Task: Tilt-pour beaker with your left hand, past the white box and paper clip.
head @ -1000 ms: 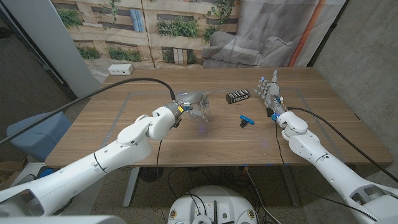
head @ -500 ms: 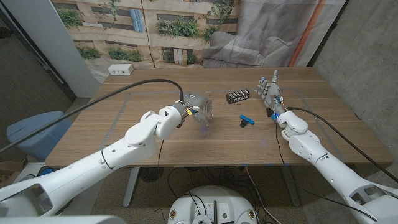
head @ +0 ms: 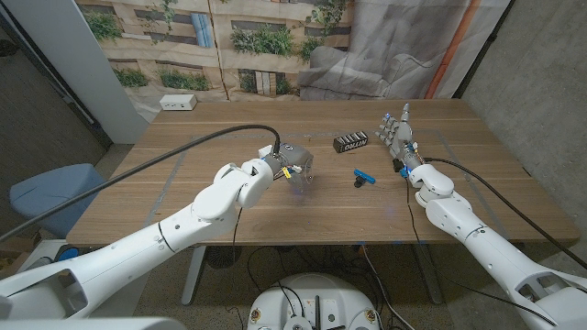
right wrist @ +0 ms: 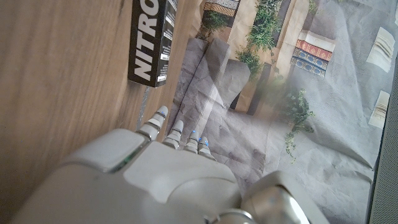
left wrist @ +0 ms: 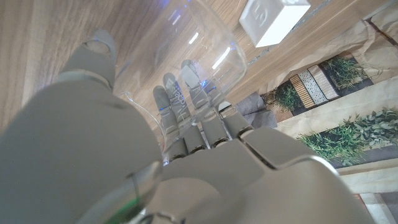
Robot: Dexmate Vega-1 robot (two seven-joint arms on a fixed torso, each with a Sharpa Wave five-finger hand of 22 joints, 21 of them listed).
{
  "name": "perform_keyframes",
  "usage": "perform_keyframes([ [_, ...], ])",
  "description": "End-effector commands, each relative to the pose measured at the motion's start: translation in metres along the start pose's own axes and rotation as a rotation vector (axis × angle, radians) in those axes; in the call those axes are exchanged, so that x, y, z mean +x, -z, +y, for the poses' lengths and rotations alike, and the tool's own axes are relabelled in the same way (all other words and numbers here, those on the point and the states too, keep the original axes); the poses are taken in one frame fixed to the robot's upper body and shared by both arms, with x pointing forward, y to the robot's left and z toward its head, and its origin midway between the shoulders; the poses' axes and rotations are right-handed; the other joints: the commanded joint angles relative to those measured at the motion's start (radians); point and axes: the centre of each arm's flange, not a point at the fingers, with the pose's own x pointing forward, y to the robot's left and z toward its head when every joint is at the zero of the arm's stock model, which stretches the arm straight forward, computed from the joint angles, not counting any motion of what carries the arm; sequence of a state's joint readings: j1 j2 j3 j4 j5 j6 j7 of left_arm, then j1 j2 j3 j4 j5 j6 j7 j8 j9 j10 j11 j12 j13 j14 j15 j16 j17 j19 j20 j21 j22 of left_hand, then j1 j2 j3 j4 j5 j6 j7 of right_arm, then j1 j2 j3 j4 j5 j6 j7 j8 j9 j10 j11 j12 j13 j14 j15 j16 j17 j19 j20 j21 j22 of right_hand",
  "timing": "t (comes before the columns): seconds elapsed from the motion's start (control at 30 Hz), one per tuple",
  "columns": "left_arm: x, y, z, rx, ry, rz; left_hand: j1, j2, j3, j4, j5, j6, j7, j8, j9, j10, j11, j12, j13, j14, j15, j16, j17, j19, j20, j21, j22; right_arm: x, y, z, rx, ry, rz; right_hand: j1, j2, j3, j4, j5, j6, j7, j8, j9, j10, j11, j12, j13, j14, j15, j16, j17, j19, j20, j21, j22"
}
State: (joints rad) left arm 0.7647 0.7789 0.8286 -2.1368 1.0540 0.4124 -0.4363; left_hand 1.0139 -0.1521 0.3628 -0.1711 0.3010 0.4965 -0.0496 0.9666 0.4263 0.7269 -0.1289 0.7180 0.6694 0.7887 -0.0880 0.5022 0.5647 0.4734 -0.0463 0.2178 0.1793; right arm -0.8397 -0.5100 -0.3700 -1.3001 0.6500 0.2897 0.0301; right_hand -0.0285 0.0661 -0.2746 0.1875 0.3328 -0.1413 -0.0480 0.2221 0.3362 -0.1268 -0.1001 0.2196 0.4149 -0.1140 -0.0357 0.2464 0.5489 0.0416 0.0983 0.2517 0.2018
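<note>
Clear glass beaker [head: 301, 168] sits in my left hand [head: 290, 158] mid-table, fingers [left wrist: 176, 93] wrapped round its wall — one beaker, tipped on its side. Right of it lie one black box [head: 350, 142] and one blue clip [head: 364, 177]. My right hand [head: 400, 137] stands upright at the right, fingers apart, holding nothing. One white box [head: 178, 103] sits far left.

Wooden table [head: 229, 215]; upper left: white box [head: 178, 103]; centre right: black box [head: 349, 142], blue clip [head: 365, 177] just below.
</note>
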Motion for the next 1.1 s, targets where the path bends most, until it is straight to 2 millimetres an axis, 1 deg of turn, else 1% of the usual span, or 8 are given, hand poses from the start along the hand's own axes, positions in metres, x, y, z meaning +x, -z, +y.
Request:
perform_keyframes([
  [0.03, 0.0036, -0.0057, -0.0040, 0.081, 0.061, 0.037, 0.230, 0.243, -0.005, 0.000, 0.010, 0.006, 0.009, 0.011, -0.002, 0.046, -0.041, 0.006, 0.003, 0.013, -0.122, -0.004, 0.005, 0.007, 0.006, 0.000, 0.006, 0.0000, 0.0000, -0.0001, 0.000, 0.000, 0.000, 0.007, 0.086, -0.006, 0.001, 0.006, -0.005, -0.001, 0.006, 0.002, -0.009, 0.003, 0.006, 0.005, -0.005, -0.020, 0.003, 0.006, 0.001, 0.006, 0.007, 0.005],
  [0.23, 0.0053, -0.0071, -0.0046, 0.102, 0.093, 0.039, 0.231, 0.248, -0.010, 0.001, 0.013, -0.002, 0.012, 0.011, -0.006, 0.043, -0.037, 0.009, 0.008, 0.014, -0.118, -0.009, 0.007, 0.007, 0.011, 0.000, 0.006, 0.0000, 0.0000, 0.0000, 0.000, 0.000, 0.000, 0.007, 0.086, -0.006, 0.001, 0.006, -0.005, -0.001, 0.006, 0.002, -0.009, 0.003, 0.006, 0.005, -0.005, -0.020, 0.003, 0.006, 0.001, 0.006, 0.007, 0.005],
  [0.37, 0.0068, -0.0080, -0.0036, 0.125, 0.119, 0.047, 0.227, 0.251, -0.013, 0.004, 0.014, -0.008, 0.019, 0.011, -0.009, 0.038, -0.034, 0.011, 0.014, 0.010, -0.117, -0.013, 0.008, 0.006, 0.013, 0.000, 0.007, -0.0001, -0.0001, 0.0001, 0.000, 0.000, 0.000, 0.007, 0.086, -0.006, 0.001, 0.006, -0.005, -0.001, 0.006, 0.002, -0.009, 0.003, 0.006, 0.005, -0.005, -0.020, 0.003, 0.006, 0.001, 0.006, 0.007, 0.005],
  [0.5, 0.0077, -0.0083, -0.0025, 0.139, 0.124, 0.053, 0.222, 0.252, -0.015, 0.005, 0.014, -0.009, 0.016, 0.012, -0.012, 0.034, -0.032, 0.010, 0.014, 0.012, -0.115, -0.018, 0.005, 0.005, 0.015, -0.001, 0.007, -0.0001, -0.0001, 0.0001, 0.000, 0.000, 0.000, 0.007, 0.086, -0.006, 0.001, 0.006, -0.005, -0.001, 0.006, 0.002, -0.009, 0.003, 0.006, 0.005, -0.005, -0.020, 0.003, 0.006, 0.001, 0.006, 0.007, 0.005],
  [0.8, 0.0085, -0.0090, -0.0005, 0.165, 0.135, 0.084, 0.226, 0.261, -0.017, 0.002, 0.017, -0.009, 0.020, 0.014, -0.017, 0.032, -0.031, 0.008, 0.012, 0.011, -0.113, -0.023, 0.007, 0.004, 0.018, -0.001, 0.008, -0.0001, -0.0001, 0.0001, 0.000, 0.000, 0.000, 0.007, 0.086, -0.006, 0.001, 0.006, -0.005, -0.001, 0.006, 0.002, -0.009, 0.003, 0.006, 0.005, -0.005, -0.020, 0.003, 0.006, 0.001, 0.006, 0.007, 0.005],
  [1.1, 0.0093, -0.0091, -0.0048, 0.197, 0.166, 0.088, 0.228, 0.264, -0.019, 0.001, 0.017, -0.008, 0.020, 0.015, -0.022, 0.031, -0.032, 0.009, 0.012, 0.014, -0.115, -0.026, 0.008, 0.005, 0.019, 0.000, 0.008, 0.0000, 0.0000, 0.0001, 0.000, 0.000, 0.000, 0.007, 0.086, -0.006, 0.001, 0.006, -0.005, -0.001, 0.006, 0.002, -0.009, 0.003, 0.006, 0.005, -0.005, -0.020, 0.003, 0.006, 0.001, 0.006, 0.007, 0.005],
])
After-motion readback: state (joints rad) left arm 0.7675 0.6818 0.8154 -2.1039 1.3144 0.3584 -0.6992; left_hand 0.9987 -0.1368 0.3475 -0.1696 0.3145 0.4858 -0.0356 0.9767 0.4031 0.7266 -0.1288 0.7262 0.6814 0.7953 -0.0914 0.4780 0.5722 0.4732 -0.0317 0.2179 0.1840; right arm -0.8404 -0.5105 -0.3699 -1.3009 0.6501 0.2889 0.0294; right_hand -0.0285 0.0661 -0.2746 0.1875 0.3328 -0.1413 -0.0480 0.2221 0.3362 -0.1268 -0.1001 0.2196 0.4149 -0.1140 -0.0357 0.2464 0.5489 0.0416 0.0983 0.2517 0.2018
